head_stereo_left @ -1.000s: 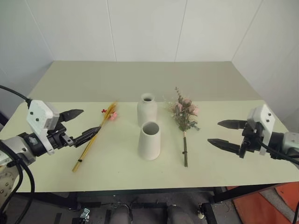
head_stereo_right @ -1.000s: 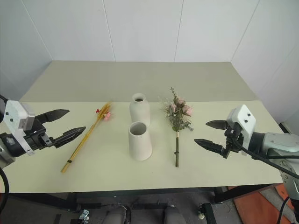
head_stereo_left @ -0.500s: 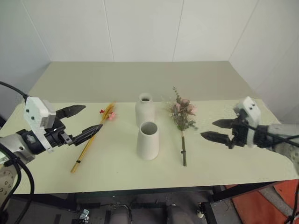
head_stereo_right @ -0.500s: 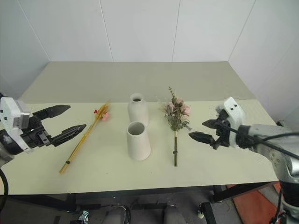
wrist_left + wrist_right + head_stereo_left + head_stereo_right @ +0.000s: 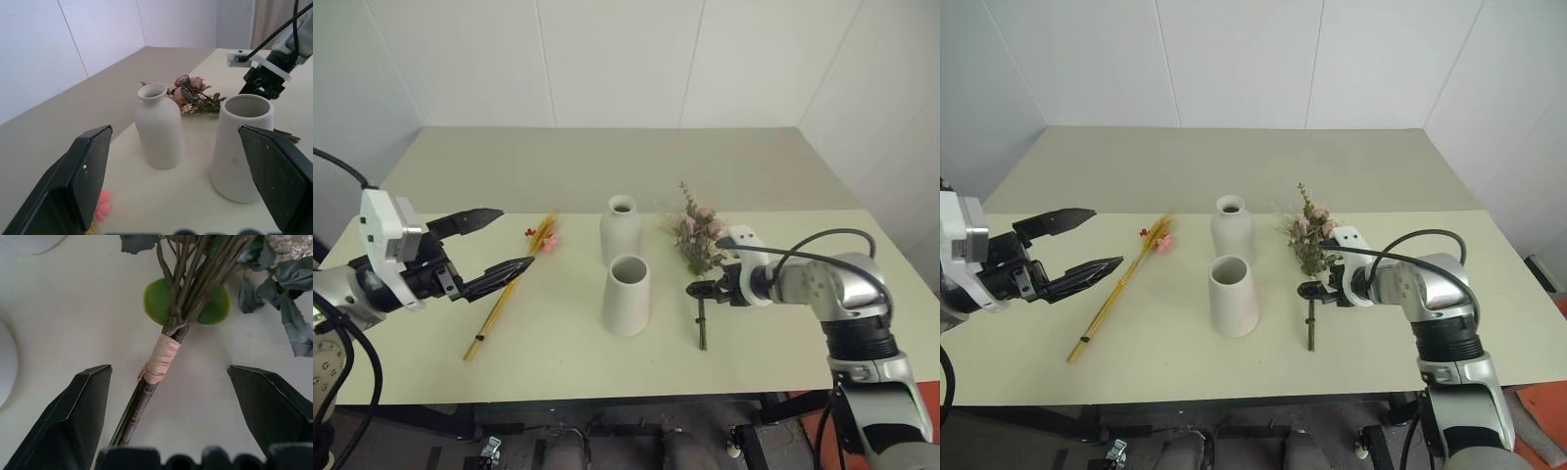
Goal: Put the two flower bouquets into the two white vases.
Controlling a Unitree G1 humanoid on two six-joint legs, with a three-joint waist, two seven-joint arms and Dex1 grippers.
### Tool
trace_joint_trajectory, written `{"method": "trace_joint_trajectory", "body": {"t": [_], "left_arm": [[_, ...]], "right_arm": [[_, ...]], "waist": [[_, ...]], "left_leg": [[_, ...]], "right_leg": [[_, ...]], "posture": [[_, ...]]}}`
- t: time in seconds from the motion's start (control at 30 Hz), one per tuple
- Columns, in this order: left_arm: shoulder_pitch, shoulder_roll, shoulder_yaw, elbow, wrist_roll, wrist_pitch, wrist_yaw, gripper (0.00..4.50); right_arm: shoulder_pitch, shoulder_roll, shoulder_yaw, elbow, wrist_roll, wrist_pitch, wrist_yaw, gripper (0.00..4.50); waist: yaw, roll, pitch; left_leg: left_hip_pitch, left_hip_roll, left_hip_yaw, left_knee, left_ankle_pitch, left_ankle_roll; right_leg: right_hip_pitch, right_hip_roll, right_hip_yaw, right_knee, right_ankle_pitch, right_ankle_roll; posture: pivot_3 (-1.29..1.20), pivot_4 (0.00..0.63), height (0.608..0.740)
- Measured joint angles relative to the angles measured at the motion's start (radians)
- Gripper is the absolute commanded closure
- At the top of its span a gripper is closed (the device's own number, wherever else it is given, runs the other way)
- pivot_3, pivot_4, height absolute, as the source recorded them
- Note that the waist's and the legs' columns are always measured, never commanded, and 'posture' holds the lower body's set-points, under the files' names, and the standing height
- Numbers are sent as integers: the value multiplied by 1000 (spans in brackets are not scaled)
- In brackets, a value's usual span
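Up front, from the left eye view, we see both white vases standing upright at the middle of the table [image 5: 460,176]: the bottle vase [image 5: 620,228] behind, the cone vase [image 5: 626,296] just in front of it, nearly touching. Both mouths look dark and hold no flowers that we can make out. The yellow bunch [image 5: 507,292] lies flat to their left, its upper stem partly hidden behind the left gripper [image 5: 499,238], whose fingers are spread wide and hold nothing. The pink bouquet [image 5: 699,238] lies flat to the right of the vases. The right gripper [image 5: 697,291] sits low over its stem; its fingertips are small and hard to separate here.

Next, in the left wrist view, we see into the cone vase [image 5: 242,144] only partway; its rim shows pale and bare.

Last, the right wrist view shows the black fingers [image 5: 73,411] spread on either side of the tan wrap [image 5: 160,359] on the stem, not touching it. The blooms are cut off at the edge.
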Motion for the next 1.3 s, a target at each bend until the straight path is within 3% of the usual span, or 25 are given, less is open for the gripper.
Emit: {"method": "trace_joint_trajectory", "body": {"t": [0.1,0.47,0.63,0.77,0.9,1.3], "left_arm": [[3,0,0,-1,0,0,0,0],[23,0,4,-17,0,1,8,0],[21,0,5,-16,0,1,8,0],[12,1,3,-1,0,1,1,0],[-17,7,-21,36,9,-2,-15,0],[-36,75,-46,70,16,80,-14,0]], "right_arm": [[-14,25,14,24,-35,-20,-15,627],[-19,70,-2,50,-94,-64,-38,4248],[-23,117,-95,55,-100,-116,-74,4267],[-48,145,-148,48,-145,-389,-104,4267],[-152,244,-187,61,-168,-691,-119,4267],[-338,508,-138,190,-138,-1091,-20,4267]], "waist": [[-4,0,0],[-23,0,0],[-22,0,0],[-24,0,0],[-35,1,0],[-47,2,1]], "left_leg": [[1,0,0,0,0,0],[0,0,0,0,0,0],[0,0,0,0,0,0],[0,0,0,-1,0,0],[0,1,0,-2,0,0],[0,1,-1,-5,0,0]], "right_leg": [[0,0,0,0,0,0],[0,0,0,0,0,0],[0,0,0,0,0,0],[-1,0,0,0,0,0],[-2,1,0,2,0,0],[-3,1,0,2,0,0]], "posture": [[0,150,740],[0,150,740],[0,150,740],[0,150,740],[0,150,740],[0,150,740]]}}
